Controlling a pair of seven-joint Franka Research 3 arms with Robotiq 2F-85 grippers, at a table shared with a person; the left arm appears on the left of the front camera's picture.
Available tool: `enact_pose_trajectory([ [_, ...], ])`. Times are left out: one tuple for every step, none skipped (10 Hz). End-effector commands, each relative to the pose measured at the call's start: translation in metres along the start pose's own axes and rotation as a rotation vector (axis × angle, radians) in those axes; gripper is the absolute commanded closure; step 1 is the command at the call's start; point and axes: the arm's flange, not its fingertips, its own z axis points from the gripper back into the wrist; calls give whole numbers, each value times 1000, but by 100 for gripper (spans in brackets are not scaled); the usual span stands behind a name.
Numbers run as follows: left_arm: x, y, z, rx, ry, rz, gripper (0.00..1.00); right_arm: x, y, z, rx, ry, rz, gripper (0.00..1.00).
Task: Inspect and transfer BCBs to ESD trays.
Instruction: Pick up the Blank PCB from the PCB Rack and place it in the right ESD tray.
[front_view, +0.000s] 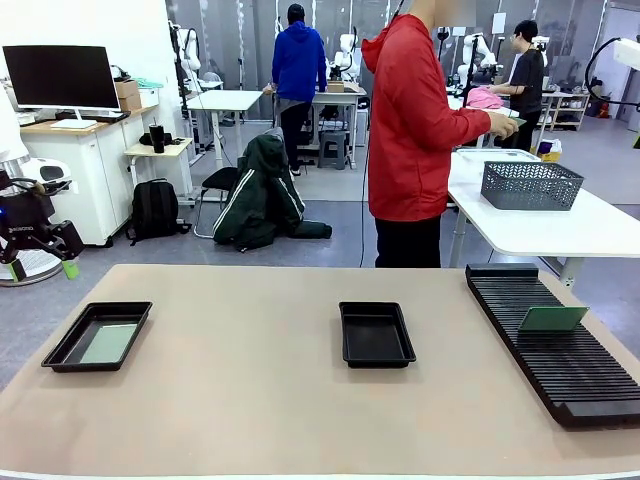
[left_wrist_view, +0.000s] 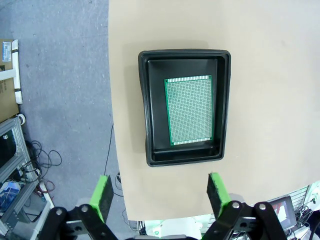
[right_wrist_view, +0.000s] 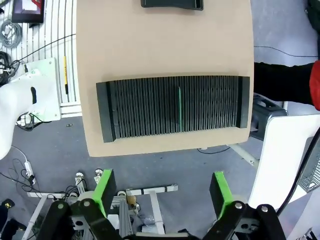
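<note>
Both end effectors hung high above the tabletop (front_view: 250, 400) with nothing in them: the left end effector (left_wrist_view: 160, 192) had its green fingers spread fully apart over the left tray (left_wrist_view: 150, 100), and the right end effector (right_wrist_view: 162, 187) was equally wide open above the rack (right_wrist_view: 150, 107). One flat board (left_wrist_view: 190, 110) lay on the floor of the left tray, close to one long wall. The middle tray (front_view: 376, 333) held nothing. A standing board (front_view: 552, 318) was on its edge in a slot near the middle of the rack, at the right side of the tabletop. A person (front_view: 410, 130) in red stood at the far side, turned away from it. The step in hand was probably to fetch this standing board for the middle tray. To do it well, the right end effector should descend straight over the thin top edge, with one finger on each face, and close only when the edge sits between the pads. The lift should follow the slot, because a tilt could jam the board against the ribs. Afterwards the board should be turned flat and released low inside the rim.
</note>
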Motion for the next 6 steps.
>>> enact_pose_trajectory([
  [-1,1,-3,0,-15,-6,0,-8,-14,-38,-10,-29,15,0],
  [-1,1,-3,0,-15,-6,0,-9,-19,-59,-19,-36,33,0],
  [-1,1,-3,0,-15,-6,0,-13,-24,-82,-26,-61,55,0],
  [-1,1,-3,0,-15,-6,0,-15,-27,-104,-17,-71,64,0],
  [-1,1,-3,0,-15,-6,0,-18,-29,-126,-7,-71,75,0],
  [-1,1,-3,0,-15,-6,0,-19,-32,-148,-6,-67,81,0],
])
